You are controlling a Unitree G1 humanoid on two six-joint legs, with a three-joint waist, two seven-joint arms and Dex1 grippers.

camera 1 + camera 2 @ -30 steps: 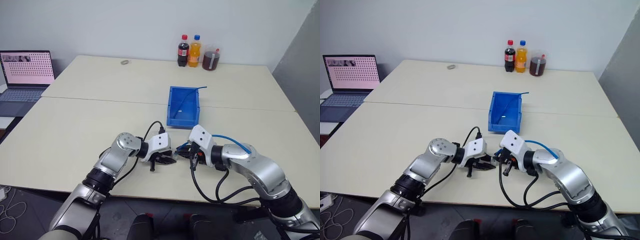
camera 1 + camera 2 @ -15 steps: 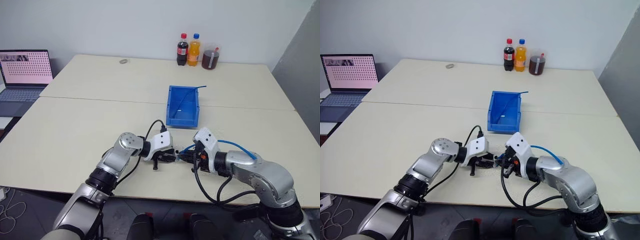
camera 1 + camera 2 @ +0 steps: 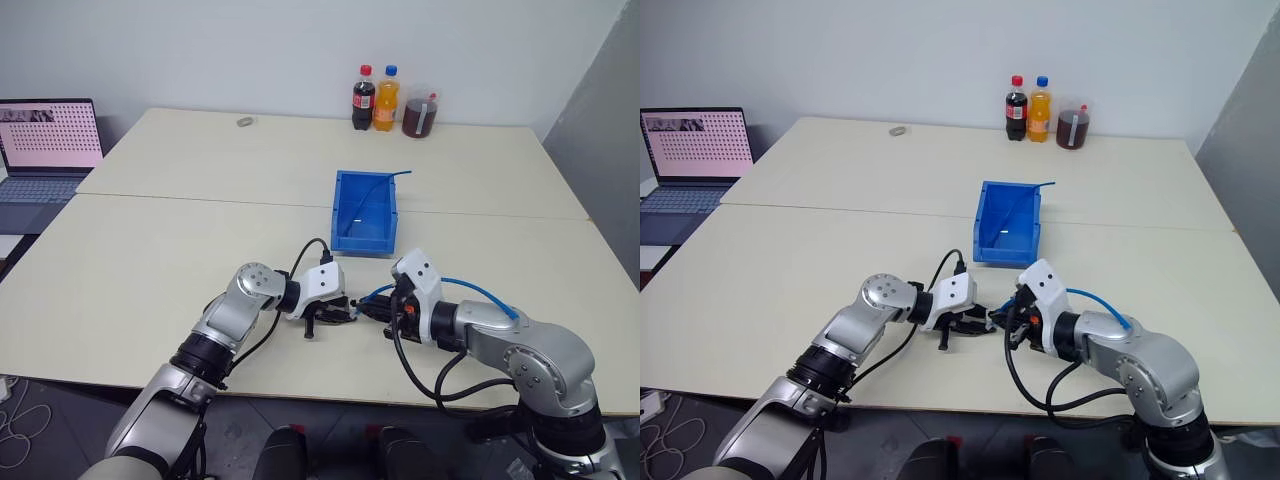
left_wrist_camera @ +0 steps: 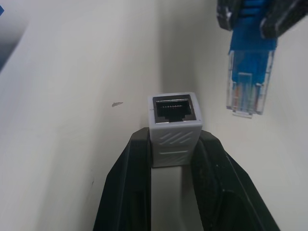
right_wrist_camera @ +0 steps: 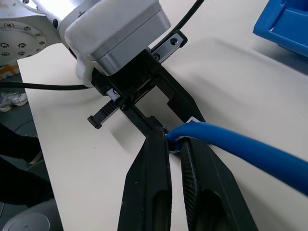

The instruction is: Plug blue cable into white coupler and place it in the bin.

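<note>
Both arms are low over the near edge of the table (image 3: 150,250), just this side of the bin (image 3: 365,212), and the two grippers face each other almost nose to nose. The left gripper (image 4: 174,144) is pinching the white coupler (image 4: 174,122) between its black fingers (image 4: 126,192), dark socket face pointing out toward the other arm. The right gripper (image 5: 174,144) has its fingers pressed tight on the blue cable (image 5: 240,144), right behind the plug. And there's the clear plug (image 4: 245,94), hanging just beside the coupler's socket, off to one side of it and not inside: the two are close but apart, not lined up. From the right gripper the cable arcs back over the right forearm (image 3: 480,292). The bin sits open on the table beyond the two grippers, with a thin darker blue cable (image 3: 375,195) lying across its inside and poking over its far corner. Far behind the bin, at the table's back edge, stand three drink bottles (image 3: 390,100), and well off to the bin's left a laptop (image 3: 45,150) sits open, screen lit.
</note>
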